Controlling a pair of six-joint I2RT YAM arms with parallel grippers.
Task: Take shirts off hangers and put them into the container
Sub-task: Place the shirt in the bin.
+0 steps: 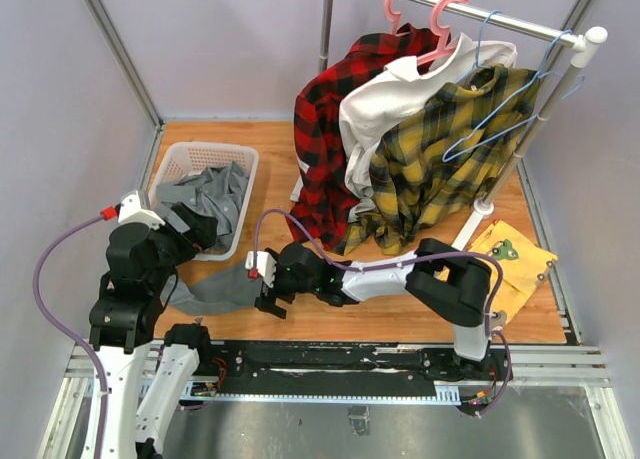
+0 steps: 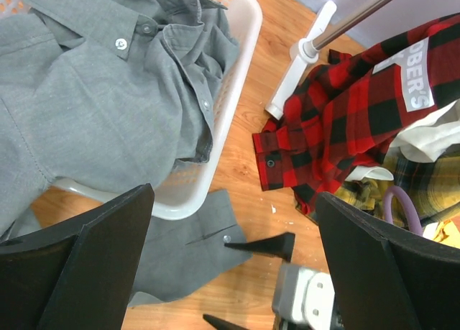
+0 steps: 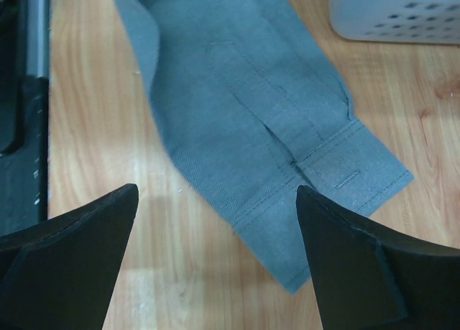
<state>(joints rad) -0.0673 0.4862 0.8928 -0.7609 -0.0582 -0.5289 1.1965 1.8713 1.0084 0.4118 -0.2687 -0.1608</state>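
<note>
The right claw (image 3: 215,193) hangs with its jaws spread wide and nothing between them. Directly beneath it a loose sleeve (image 3: 237,107) of the grey shirt (image 1: 205,194) lies flat on the bench (image 3: 93,165), and the buttoned cuff (image 3: 323,175) sits just under the claw's right-hand finger. The rest of that shirt is heaped in the white basket (image 1: 185,147), which stands beyond the right claw and to its left. The left claw (image 2: 233,200) hovers over the basket's near rim, also gaping and empty, with the collar and button placket below and beyond it. The cloth looks like light, limp woven cotton. It should fold and drag rather than lift as one piece, and it has enough weave that it is unlikely to slip out of a firm pinch. Lying thin against the wood, though, a single layer would be easy to miss. The cuff is probably the best place to take hold, since the doubled hem and stitching there give the fingers some thickness to bite on. Pinching across the narrow width should gather the sleeve so it can be carried over the rim without trailing. Well beyond the right claw and to its right, the red-and-black plaid shirt (image 1: 325,129), the white shirt (image 1: 385,104) and the yellow plaid shirt (image 1: 420,169) hang bunched on the rail (image 1: 500,19). These are bulkier, and their collars will likely catch on the pink hangers (image 1: 445,19) and blue hangers (image 1: 500,99).
</note>
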